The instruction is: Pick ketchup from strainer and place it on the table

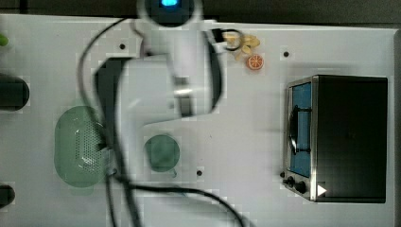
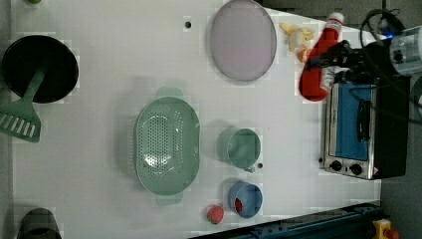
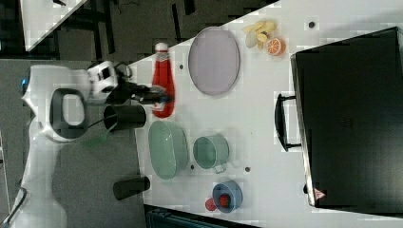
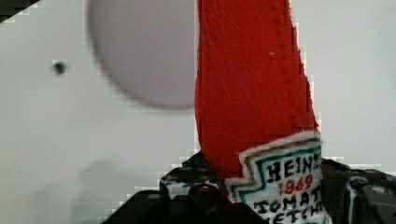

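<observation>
Red felt ketchup bottle with a white label sits clamped in our black gripper, lifted above the white worktop beside the lilac round plate, clear of the pale green strainer.

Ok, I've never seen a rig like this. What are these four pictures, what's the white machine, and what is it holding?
The white machine is a robot arm. Three fixed cameras look at one white table; the fourth sits on the wrist. Its gripper is shut on a red ketchup bottle, lifted clear of the pale green strainer, which has nothing in it. The wrist view shows the bottle's label up close. Also on the table: a green cup, a lilac plate, a toaster oven, a blue cup, and an orange slice.
</observation>
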